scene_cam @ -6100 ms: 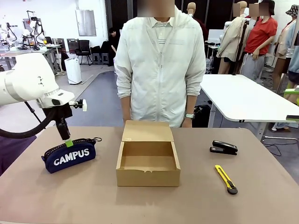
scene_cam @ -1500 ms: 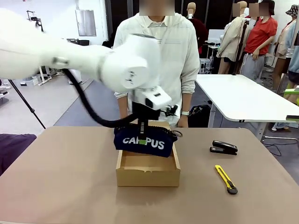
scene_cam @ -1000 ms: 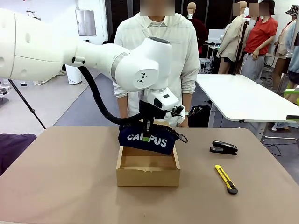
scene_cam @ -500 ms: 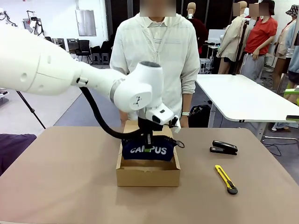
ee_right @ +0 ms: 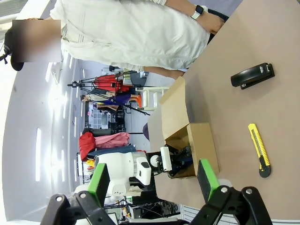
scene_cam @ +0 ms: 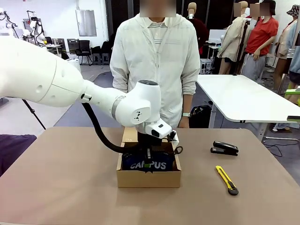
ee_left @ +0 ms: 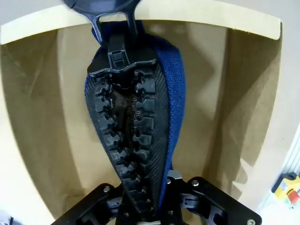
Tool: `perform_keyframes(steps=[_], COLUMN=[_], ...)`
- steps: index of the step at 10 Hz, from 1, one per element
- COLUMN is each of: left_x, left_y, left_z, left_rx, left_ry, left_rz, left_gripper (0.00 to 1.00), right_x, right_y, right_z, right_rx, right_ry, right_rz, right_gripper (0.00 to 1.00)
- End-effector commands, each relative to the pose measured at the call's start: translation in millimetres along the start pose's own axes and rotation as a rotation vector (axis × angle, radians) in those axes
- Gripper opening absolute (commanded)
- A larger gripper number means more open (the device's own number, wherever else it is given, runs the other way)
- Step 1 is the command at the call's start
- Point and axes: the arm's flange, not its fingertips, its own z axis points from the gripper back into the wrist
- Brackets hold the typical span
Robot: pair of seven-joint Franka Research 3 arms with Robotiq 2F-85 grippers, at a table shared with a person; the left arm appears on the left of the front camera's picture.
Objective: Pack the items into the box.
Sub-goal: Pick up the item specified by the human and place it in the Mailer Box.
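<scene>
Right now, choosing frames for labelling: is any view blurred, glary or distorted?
Front view: sharp, evenly lit, pouch lettering crisp. Left wrist view: pouch in focus, box walls bowed by the lens. Right wrist view: rolled sideways, overexposed at its left edge.

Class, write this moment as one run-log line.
left gripper: shut on pouch | pouch: inside box | right gripper: open | utility knife: on table, unpacked

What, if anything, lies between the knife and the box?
Nothing visible does. Bare table runs from the knife to the box. The stapler lies farther back, off that line. The left gripper, shut on the pouch, is down inside the box.
</scene>
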Motion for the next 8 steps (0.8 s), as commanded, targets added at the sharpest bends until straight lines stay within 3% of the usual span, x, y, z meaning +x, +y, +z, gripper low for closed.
perform_keyframes(steps=[1,3,4,5,8], left_x=[-6.2,-8.8,-9.7,-10.6,-16.7], left_y=[0.3,-0.2,-0.3,0.0,-3.2], left_z=[0.7,1.1,0.3,0.7,11.3], left_rx=[-0.021,-0.024,-0.023,-0.031,-0.008], left_ry=[-0.029,-0.030,-0.029,-0.033,-0.039], left_rz=[-0.007,-0.005,-0.004,-0.010,-0.001], left_gripper=[0.00,0.00,0.57,1.00,1.00], right_x=[0.4,0.4,0.4,0.4,0.4], right_y=[2.6,2.6,2.6,2.6,2.6], right_z=[0.3,0.3,0.3,0.3,0.3], right_rx=[0.008,0.008,0.008,0.008,0.008], right_ry=[0.002,0.002,0.002,0.002,0.002], right_rz=[-0.001,-0.001,-0.001,-0.001,-0.001], right_gripper=[1.00,1.00,1.00,1.00,1.00])
